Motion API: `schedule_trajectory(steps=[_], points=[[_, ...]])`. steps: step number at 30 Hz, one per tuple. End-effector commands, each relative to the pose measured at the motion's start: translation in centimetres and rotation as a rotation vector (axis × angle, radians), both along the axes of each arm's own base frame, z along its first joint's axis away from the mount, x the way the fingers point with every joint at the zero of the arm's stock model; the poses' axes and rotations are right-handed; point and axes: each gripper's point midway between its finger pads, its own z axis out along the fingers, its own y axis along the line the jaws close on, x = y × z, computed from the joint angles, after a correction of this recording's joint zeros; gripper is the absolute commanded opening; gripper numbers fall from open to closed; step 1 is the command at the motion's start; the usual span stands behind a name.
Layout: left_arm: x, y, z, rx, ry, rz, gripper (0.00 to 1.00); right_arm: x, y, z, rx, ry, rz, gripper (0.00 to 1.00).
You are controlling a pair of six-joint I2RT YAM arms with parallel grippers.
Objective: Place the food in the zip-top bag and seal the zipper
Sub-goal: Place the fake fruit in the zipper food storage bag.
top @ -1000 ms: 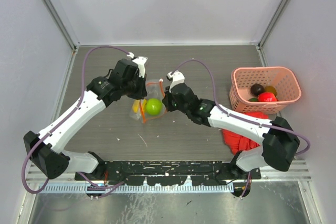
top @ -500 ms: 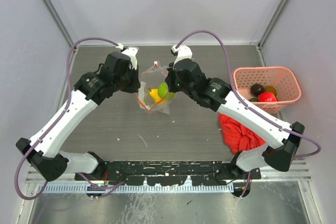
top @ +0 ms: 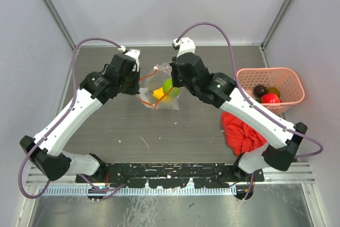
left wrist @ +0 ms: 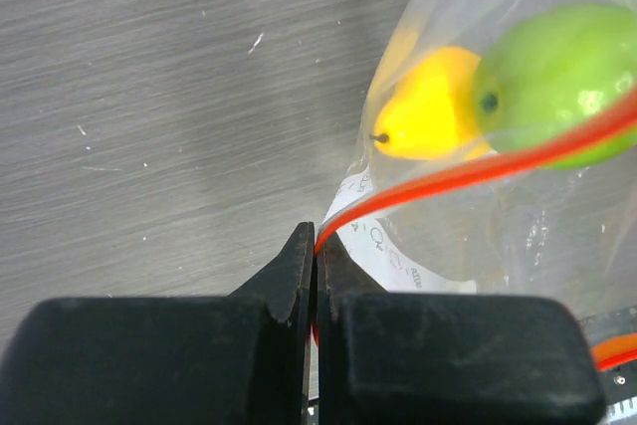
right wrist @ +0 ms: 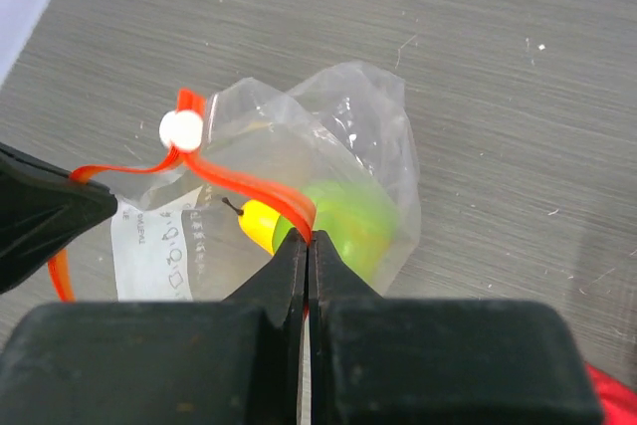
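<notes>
**Bag carried toward 12 o'clock, strung between two pinching hands**

Over the last second both arms swung the zip-top bag [top: 171, 101] away from the middle of the surface [top: 106, 131] toward 12 o'clock, and the right arm reached out further as it went.

The bag hung between the hands with its mouth uppermost. A green fruit [left wrist: 557, 77] and a yellow fruit [left wrist: 433, 116] sat touching inside it.

The left hand [left wrist: 316, 246] was pressed together on the left lip of the open mouth, partway between the zipper's ends. The right hand [right wrist: 308, 246] was likewise pinched on the opposite, right lip, partway between the zipper's ends. So the zipper's long axis ran roughly 12 to 6 o'clock, with the hands spreading its two lips apart.

The white slider [right wrist: 181, 128] sat at the strip's 12 o'clock end, where the two lips met, about midway between the hands. The mouth beyond it was parted.

As a judgement, sealing turned on that line. The slider would have to travel along the strip toward 6 o'clock, with the two lips brought together.

The pink basket [top: 265, 70], well apart at 3 o'clock of the bag, held more fruit and was nearer the right arm.
</notes>
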Motion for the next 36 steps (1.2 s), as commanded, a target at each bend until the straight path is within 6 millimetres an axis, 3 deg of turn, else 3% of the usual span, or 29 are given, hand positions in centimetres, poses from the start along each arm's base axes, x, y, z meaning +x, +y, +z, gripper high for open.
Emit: schedule_trajectory(steps=[1,5,7,9,12,19,22,27,29,32,36], points=[[1.1,1.5,2.2,0.027,-0.106,0.043,0.0,0.9,-2.7,3.0,0.049,-0.143,-0.098,0.0],[1.7,4.5,2.4,0.128,-0.141,0.127,0.0,3.6,-8.6,-3.6,-0.103,0.002,-0.306,0.0],[1.8,4.9,2.5,0.139,-0.154,0.137,0.0,4.1,-9.5,-5.3,-0.081,0.05,-0.315,0.0],[1.8,4.0,1.9,0.117,-0.131,0.108,0.0,4.2,-7.9,-5.5,-0.023,0.059,-0.248,0.0],[1.9,2.3,1.6,0.071,-0.093,0.055,0.0,4.2,-3.8,-4.4,0.073,0.079,-0.078,0.0],[1.5,1.0,5.2,-0.022,-0.151,-0.003,0.0,3.1,1.4,-1.2,0.227,0.097,0.166,0.0],[1.5,0.3,4.1,-0.051,-0.147,-0.023,0.0,3.0,1.4,-3.2,0.235,0.112,0.153,0.01],[1.7,-0.1,-2.7,0.028,0.022,0.005,0.0,4.2,-0.8,-12.6,0.051,0.276,-0.018,0.0],[1.7,0.0,-4.3,0.058,0.07,0.014,0.0,4.2,-1.1,-14.4,0.0,0.319,-0.034,0.0],[1.7,0.1,-4.4,0.076,0.079,0.009,0.0,4.5,-0.4,-13.2,0.016,0.298,-0.004,0.0],[1.9,0.6,-1.5,0.065,0.006,0.009,0.0,4.5,0.2,-10.0,0.071,0.226,0.041,0.0]])
